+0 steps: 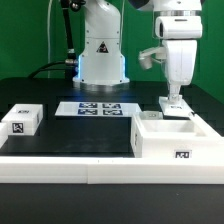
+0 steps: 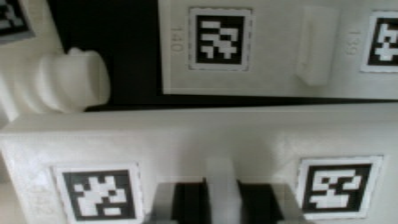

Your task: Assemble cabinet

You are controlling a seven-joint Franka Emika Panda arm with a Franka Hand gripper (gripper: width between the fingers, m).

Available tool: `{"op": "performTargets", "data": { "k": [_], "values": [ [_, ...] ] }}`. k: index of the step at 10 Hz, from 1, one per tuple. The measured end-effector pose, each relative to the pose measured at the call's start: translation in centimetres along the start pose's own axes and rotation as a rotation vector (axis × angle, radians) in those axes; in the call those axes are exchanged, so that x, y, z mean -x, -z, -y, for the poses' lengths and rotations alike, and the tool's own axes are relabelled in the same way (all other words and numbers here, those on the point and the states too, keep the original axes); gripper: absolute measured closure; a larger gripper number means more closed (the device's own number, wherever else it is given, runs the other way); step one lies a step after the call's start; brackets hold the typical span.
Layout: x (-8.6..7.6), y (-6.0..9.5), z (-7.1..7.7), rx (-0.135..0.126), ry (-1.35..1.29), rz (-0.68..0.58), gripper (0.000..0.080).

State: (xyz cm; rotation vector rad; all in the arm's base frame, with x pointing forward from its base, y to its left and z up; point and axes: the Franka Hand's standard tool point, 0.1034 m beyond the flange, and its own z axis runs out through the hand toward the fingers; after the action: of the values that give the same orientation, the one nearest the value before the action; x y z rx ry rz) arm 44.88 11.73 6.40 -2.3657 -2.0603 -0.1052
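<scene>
Cabinet [image 1: 160, 142], lower right: white, black-and-white square tags. Small block [image 1: 22, 120], left: white, similar tag. Marker board [image 1: 98, 108], centre: white, black-patterned squares. Table [image 1: 80, 135]: black. Backdrop [image 1: 30, 40]: green.

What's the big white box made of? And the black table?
The cabinet looks like smooth white plastic: even colour, rounded moulded edges. The table seems covered in something black and matte, maybe cloth; I cannot tell.
</scene>
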Motion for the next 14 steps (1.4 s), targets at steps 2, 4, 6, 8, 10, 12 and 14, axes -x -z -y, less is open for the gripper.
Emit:
{"op": "performTargets", "data": {
  "k": [2,4,6,8,10,12,14],
  "values": [
    [0.00,-0.05,0.10,-0.002,0.000,0.000,0.0731],
    [0.00,-0.06,0.10,-0.002,0.000,0.000,0.0731],
    [-0.28,-0.13,0.08,-0.002,-0.007,-0.002,0.0731],
    [-0.47,-0.46,-0.04,-0.008,-0.009,-0.003,0.0731],
    [-0.45,-0.58,-0.51,-0.007,-0.014,-0.004,0.0731],
    [-0.42,-0.59,-0.51,-0.007,-0.015,-0.004,0.0731],
    [-0.42,-0.59,-0.51,-0.007,-0.015,-0.004,0.0731]
  ]
}}
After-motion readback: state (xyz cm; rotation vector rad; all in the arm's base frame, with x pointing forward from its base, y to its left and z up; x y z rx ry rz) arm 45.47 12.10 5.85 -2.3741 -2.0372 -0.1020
